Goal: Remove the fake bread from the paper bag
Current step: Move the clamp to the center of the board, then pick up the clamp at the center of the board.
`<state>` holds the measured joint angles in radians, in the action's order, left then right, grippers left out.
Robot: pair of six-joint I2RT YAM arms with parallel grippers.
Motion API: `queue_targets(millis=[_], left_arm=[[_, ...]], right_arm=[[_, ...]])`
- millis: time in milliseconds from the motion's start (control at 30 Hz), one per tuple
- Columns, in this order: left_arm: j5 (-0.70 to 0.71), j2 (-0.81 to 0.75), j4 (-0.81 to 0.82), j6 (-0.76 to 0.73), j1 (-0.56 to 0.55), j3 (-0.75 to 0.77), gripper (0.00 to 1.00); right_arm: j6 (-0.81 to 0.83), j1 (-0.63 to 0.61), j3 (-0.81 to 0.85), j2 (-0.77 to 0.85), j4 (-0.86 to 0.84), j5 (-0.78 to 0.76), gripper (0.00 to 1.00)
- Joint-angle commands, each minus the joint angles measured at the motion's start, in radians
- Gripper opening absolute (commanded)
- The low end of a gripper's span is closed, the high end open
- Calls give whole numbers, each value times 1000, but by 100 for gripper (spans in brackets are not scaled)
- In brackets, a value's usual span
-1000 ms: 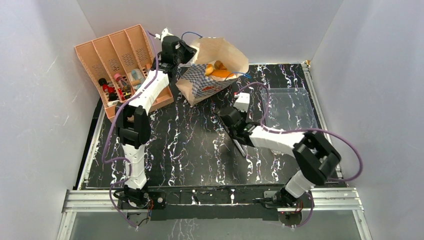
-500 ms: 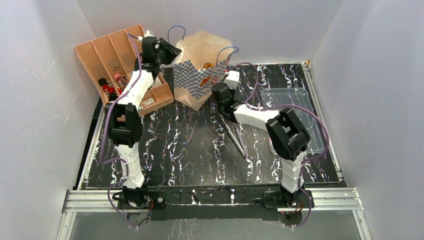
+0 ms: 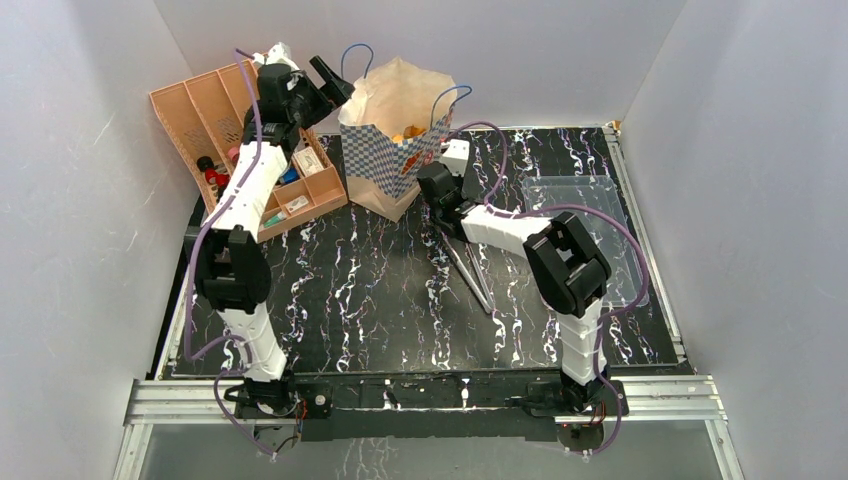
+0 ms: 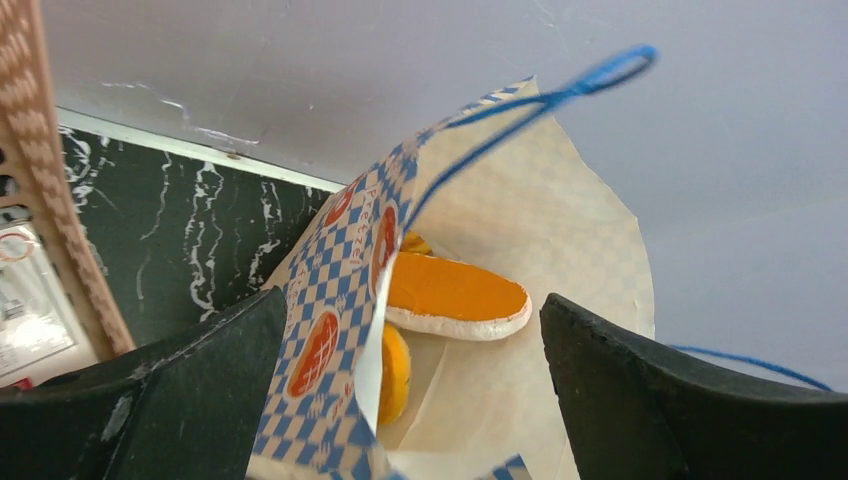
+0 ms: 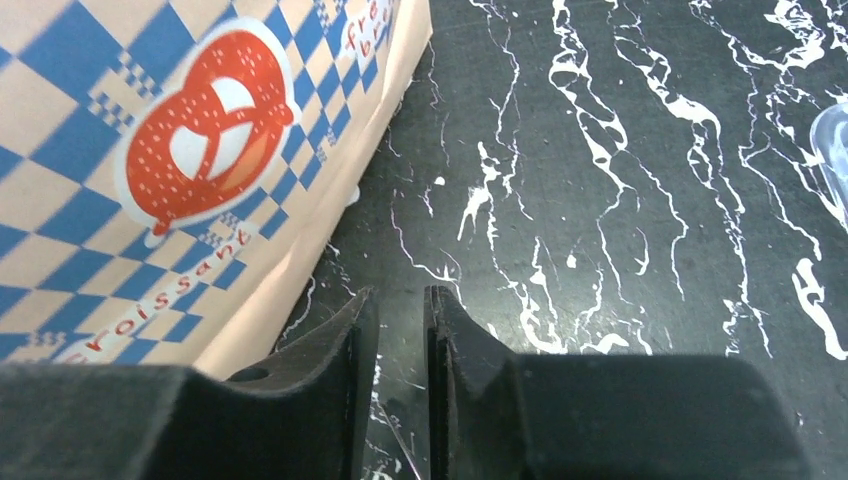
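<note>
The paper bag point(image 3: 392, 150) is seen standing upright at the far side of the black marbled table point(image 3: 380, 300), its mouth spread wide and its blue cord handles point(image 3: 353, 52) raised above the rim. The orange slotted organiser point(image 3: 225, 105) is placed just beside it on the left, and the clear plastic tray point(image 3: 585, 215) lies well apart on the right. The fake bread point(image 4: 455, 295) is held inside the bag: in the left wrist view a long orange-topped loaf is shown resting against the pale cream lining, with a golden piece point(image 4: 396, 372) tucked lower beside it — only a small orange patch of this is visible from above. The left gripper point(image 4: 410, 312) is poised at the bag's left rim with its fingers spread wide; one finger point(image 4: 170, 390) is placed outside the checkered wall and the other point(image 4: 680, 400) over the open mouth, and nothing is pinched between them. The right gripper point(image 5: 400, 312) is lowered close to the table just beside the foot of the bag's right side, where the red pretzel print point(image 5: 205, 140) is seen. Its jaws are drawn almost together, only a narrow slit being left, and nothing is clearly clamped there. The metal tongs point(image 3: 472, 272) are laid on the table near the right arm — close to that gripper, apart from the bag.
</note>
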<state>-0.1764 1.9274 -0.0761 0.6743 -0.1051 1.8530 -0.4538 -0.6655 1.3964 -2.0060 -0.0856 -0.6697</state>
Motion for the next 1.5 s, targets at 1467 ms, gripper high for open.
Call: queue_targets(millis=[1467], left_arm=[[507, -685, 63, -144, -638, -882, 98]], right_arm=[[-118, -9, -466, 271, 149, 112, 46]])
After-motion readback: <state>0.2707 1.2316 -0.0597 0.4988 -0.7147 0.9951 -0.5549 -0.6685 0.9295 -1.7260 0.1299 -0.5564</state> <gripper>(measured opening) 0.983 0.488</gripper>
